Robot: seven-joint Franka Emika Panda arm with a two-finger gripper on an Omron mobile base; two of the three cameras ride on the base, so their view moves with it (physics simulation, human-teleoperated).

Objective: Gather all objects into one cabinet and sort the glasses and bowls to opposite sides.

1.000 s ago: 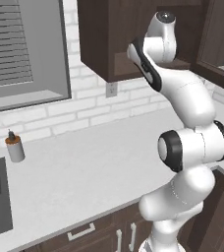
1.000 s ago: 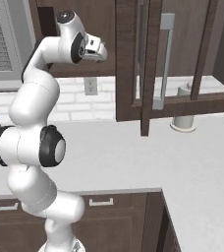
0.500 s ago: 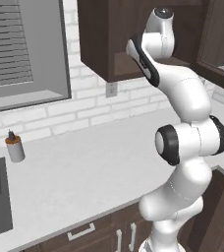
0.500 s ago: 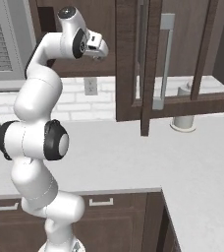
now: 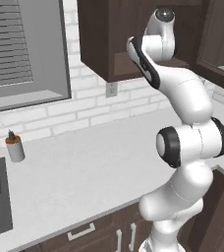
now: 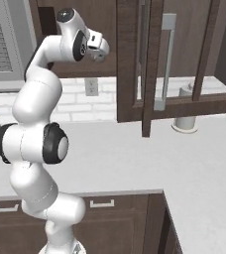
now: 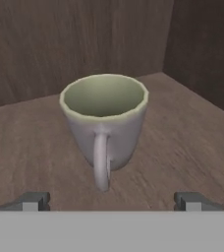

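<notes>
Gripper: jaws spread wide, nothing between them, only the two dark fingertips visible at the lower edge of the hand view. Mug: pale, greenish inside, handle turned toward the gripper, upright on the wooden cabinet shelf near the back corner, apart from the fingertips; its colour is hard to judge in the dim interior. Small canister: far left on the counter against the brick wall, lid detail too small to make out. Arm: reaches up into the dark wall cabinet, its hand hidden inside from the left base view. Cabinet door: swung open, with grey bar handle. Pale cylinder: on the counter behind the door frame, partly hidden.
</notes>
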